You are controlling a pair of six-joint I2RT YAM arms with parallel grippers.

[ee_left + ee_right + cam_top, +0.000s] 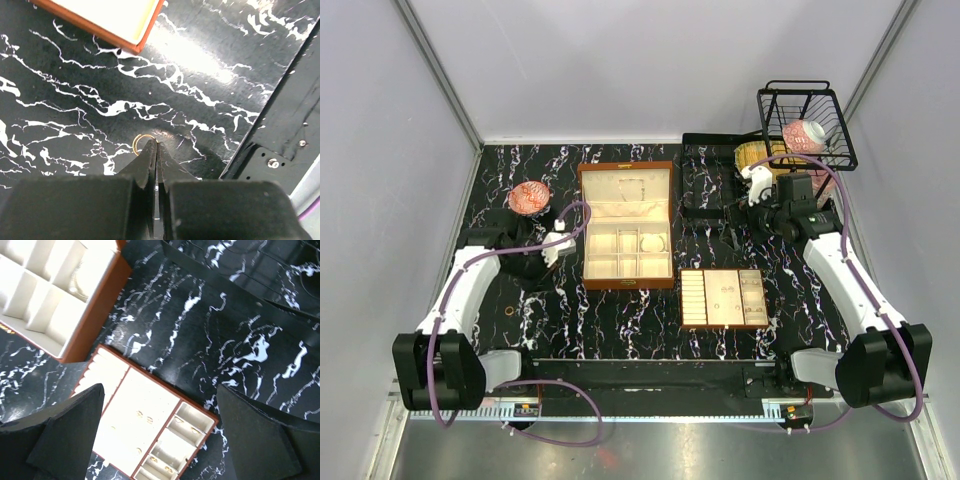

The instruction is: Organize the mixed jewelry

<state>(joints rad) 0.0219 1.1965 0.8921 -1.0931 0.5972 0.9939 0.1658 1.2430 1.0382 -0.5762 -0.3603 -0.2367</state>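
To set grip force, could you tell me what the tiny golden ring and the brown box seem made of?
Tiny golden ring: probably thin polished metal, from its coppery glint. Brown box: seemingly varnished wood, reddish rim; cream lining looks fabric-like.

In the left wrist view, the near arc of the tiny coppery ring is hidden behind the pressed-together fingertips of the left gripper. Whether they pinch it cannot be told. The wooden box is cut off by the frame's top edge at upper left.

In the right wrist view, the compartment tray runs off the bottom edge. Its lower left corner sits behind a blurred finger of the right gripper. The glinting bits in it are too small to identify.
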